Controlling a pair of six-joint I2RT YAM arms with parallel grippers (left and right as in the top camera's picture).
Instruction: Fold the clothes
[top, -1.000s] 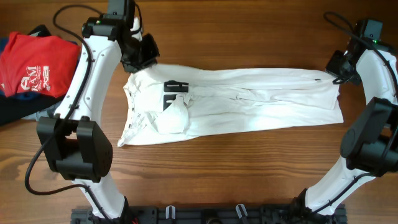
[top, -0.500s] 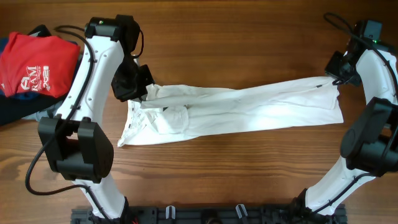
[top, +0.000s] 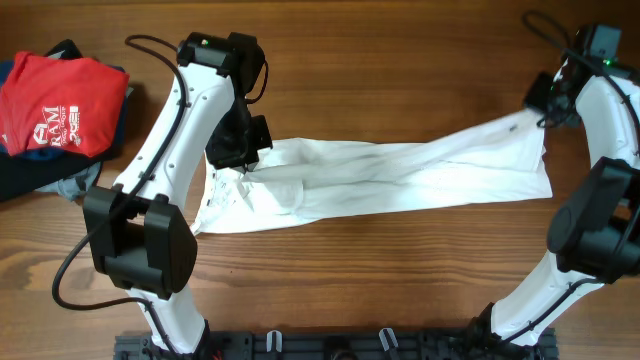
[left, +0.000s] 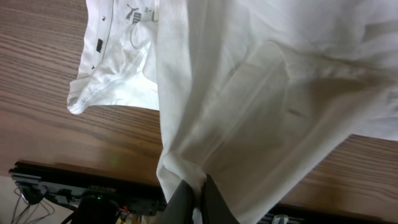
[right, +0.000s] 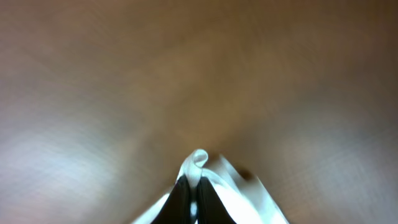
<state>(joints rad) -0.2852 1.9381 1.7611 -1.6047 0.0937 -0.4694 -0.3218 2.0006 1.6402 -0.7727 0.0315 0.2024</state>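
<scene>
While it is stretched across the middle of the desk (top: 380, 60), the white garment (top: 400, 175) is seen to reach from left of centre almost to the right edge. Its waistband end lies crumpled toward the left, and a printed label can be made out there in the left wrist view, on the white garment (left: 261, 87). The lower layer is spread flat on the wood, whereas the upper layer is drawn into a taut band that rises toward the far right corner.

A bunched fold at the left end of that band is pinched by the left end effector (top: 250, 163); in its own camera the left end effector (left: 196, 194) is shown with both fingers pressed together on the cloth, the fabric hanging away from them above the desk (left: 37, 106). The far right corner of the garment is held by the right end effector (top: 541, 112), which is raised near the right edge. The right wrist view is heavily blurred, yet the right end effector (right: 198, 200) is seen clamped on a small curl of white cloth, the white garment (right: 199, 160), with brown wood behind.

At the far left corner, well apart from the garment, a folded red shirt (top: 62, 98) with white lettering is laid on top of dark clothing (top: 30, 182).
</scene>
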